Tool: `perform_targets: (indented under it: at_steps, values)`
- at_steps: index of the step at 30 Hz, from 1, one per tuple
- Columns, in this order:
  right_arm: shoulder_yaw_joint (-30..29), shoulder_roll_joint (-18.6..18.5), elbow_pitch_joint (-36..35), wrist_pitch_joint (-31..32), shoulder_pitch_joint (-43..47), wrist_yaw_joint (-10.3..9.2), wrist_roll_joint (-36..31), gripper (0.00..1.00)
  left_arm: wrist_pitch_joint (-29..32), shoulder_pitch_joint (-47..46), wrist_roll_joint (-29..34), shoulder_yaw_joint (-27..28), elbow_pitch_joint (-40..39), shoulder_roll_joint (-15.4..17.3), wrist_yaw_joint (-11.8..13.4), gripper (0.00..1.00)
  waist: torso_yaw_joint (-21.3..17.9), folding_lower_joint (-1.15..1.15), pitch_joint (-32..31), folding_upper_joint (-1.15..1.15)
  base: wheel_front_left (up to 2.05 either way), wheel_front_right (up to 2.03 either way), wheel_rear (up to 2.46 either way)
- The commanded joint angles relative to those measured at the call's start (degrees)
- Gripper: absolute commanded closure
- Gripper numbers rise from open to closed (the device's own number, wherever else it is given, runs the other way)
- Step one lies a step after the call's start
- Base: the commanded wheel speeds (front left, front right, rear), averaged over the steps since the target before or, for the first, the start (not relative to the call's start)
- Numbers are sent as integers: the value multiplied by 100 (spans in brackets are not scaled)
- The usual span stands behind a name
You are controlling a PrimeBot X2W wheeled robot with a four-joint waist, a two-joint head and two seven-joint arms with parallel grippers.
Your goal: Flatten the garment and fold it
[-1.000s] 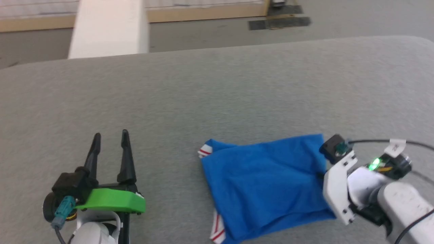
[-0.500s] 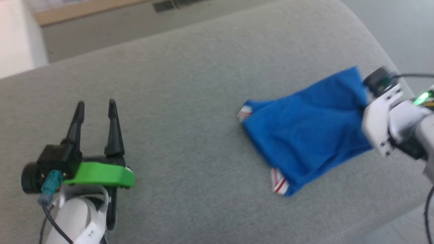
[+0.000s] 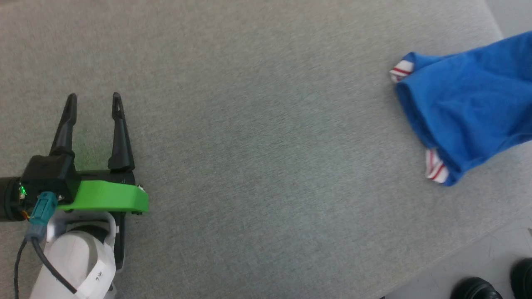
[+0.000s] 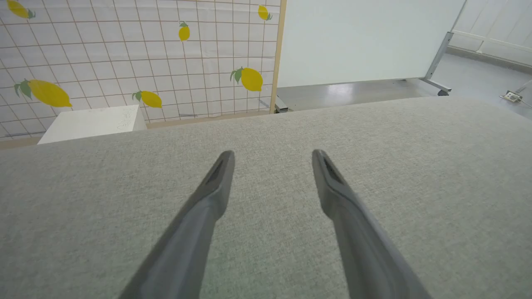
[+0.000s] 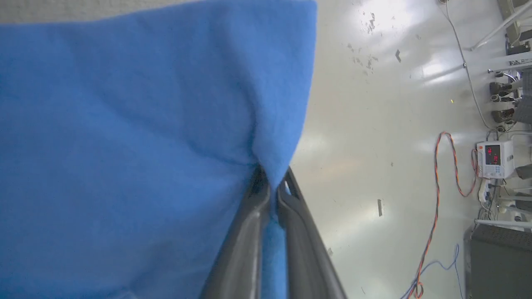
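Observation:
The garment (image 3: pixel 469 108), a folded royal-blue shirt with white and red striped bands at two corners, lies at the right edge of the grey table (image 3: pixel 266 124) and runs off the head view. In the right wrist view my right gripper (image 5: pixel 272 182) is shut on the garment (image 5: pixel 124 145), pinching its blue edge between the two fingers, with that edge hanging past the table over the floor. My left gripper (image 3: pixel 93 97) hovers open over bare table far to the left, nothing between its fingers (image 4: pixel 216 182).
The table's right edge (image 3: pixel 478 232) drops to a pale floor where two dark shoes (image 3: pixel 478 288) stand. Cables (image 5: pixel 440 187) and a small meter (image 5: pixel 492 158) lie on the floor beyond. A tiled lemon-print wall (image 4: pixel 124 58) and a white box (image 4: pixel 91 122) stand behind the table.
The head camera has swung right and down, and the right arm dragged the garment right to the view's right edge and left the view. The left gripper stays open.

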Motion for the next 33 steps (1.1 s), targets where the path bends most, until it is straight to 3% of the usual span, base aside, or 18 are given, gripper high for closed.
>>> perform_targets:
  at_steps: [1,2,8,13,17,25,29,33]
  values:
    - [-91,26,179,-145,-154,-11,-131,50,24,46,58,26,-61,42,38,0,191,-1,328,-1,0,0,0]
    - [-161,39,298,-224,-194,-11,-171,0,29,61,55,28,-81,43,45,0,208,-1,327,-1,0,0,0]
    - [-494,-64,890,-709,-421,-11,-432,0,-105,131,-34,-5,12,-47,65,0,354,-1,81,-1,0,0,0]
    - [-699,-92,696,-1311,-487,-11,-234,0,-370,241,-214,-43,293,-214,40,0,538,-1,-452,-1,0,0,0]
    - [-680,20,-121,-1894,-275,-11,251,0,-616,412,-396,-15,552,-341,19,0,743,-1,-988,-1,0,0,0]
    - [-714,114,-2680,-2521,735,-11,1217,0,-911,631,-639,120,823,-478,27,0,1216,-1,-1788,-1,0,0,0]
    - [-1114,584,-3624,-2572,1317,-11,1253,0,-1012,706,-747,232,895,-555,66,0,1502,-1,-2123,-1,0,0,0]
    - [-1658,1358,-4211,-2522,1941,-11,962,0,-1065,713,-806,290,965,-600,77,0,1827,-1,-2378,-1,0,0,0]
